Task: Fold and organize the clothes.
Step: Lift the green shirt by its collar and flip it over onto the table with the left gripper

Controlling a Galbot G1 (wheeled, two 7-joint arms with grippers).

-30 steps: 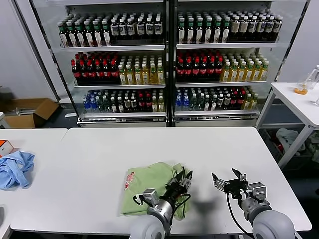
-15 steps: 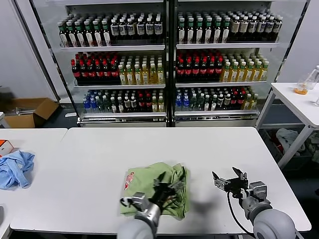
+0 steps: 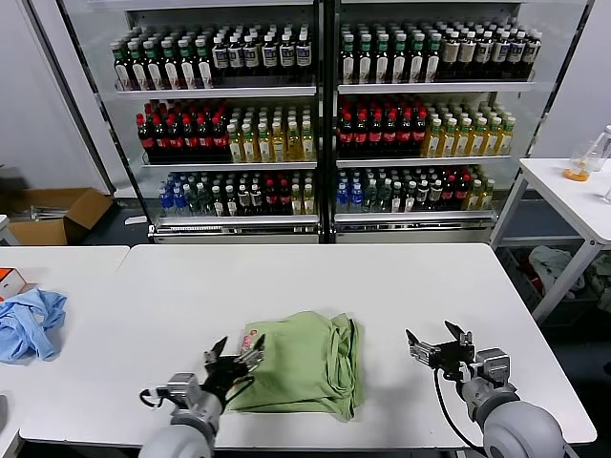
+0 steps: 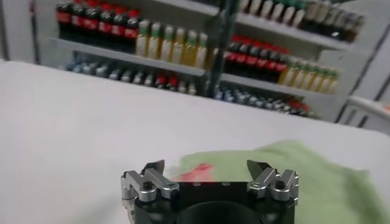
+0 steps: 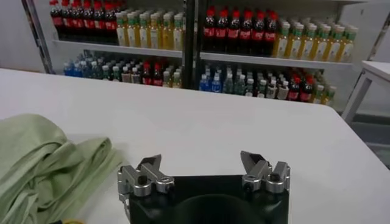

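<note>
The pale green shirt [image 3: 305,363] lies folded into a compact bundle on the white table [image 3: 315,277], a bit of red print showing at its left edge [image 4: 196,171]. My left gripper [image 3: 234,357] hovers open at the bundle's left edge, holding nothing; in the left wrist view its own gripper [image 4: 206,167] frames the shirt's red graphic. To the right of the bundle my right gripper [image 3: 438,342] is open and empty, apart from the cloth. The right wrist view shows its gripper [image 5: 202,160] over bare table with the green shirt [image 5: 46,161] off to one side.
A light blue cloth [image 3: 29,322] and a small orange box [image 3: 10,281] lie on the adjoining table at far left. Glass-door fridges full of bottles [image 3: 325,114] stand behind. Another white table [image 3: 582,196] is at the right. The table's front edge runs just below the grippers.
My left gripper has let go of the shirt, opened wide and drawn left from the bundle's right side to its left edge. The shirt lies flatter. The right arm has not moved.
</note>
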